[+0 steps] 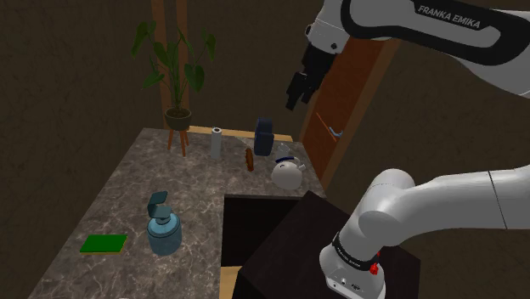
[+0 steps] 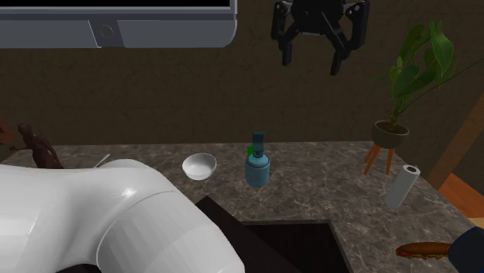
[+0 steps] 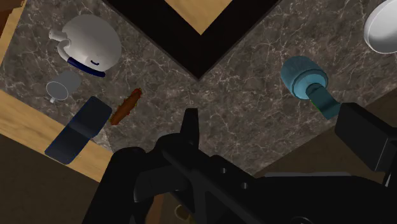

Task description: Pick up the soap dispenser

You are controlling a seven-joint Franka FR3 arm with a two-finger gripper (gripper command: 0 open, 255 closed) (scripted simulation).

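Our white arm (image 2: 101, 221) looms nearest. High over the counter (image 2: 341, 186), our gripper (image 2: 311, 63) hangs with jaws spread wide, empty. We see the teal dispenser (image 2: 257, 167) upright on the counter, near a white bowl (image 2: 199, 165), well below.

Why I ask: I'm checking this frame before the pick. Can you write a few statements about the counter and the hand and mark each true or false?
1. The black two-finger hand hangs open, high above the counter. True.
2. The blue round-bodied soap dispenser is clasped between the fingers. False: it stands untouched on the dark marbled counter.
3. A flat green sponge lies on the counter close to the dispenser. True.
4. The brown hot dog lies inside the white bowl. False: it lies on the counter near the white teapot.
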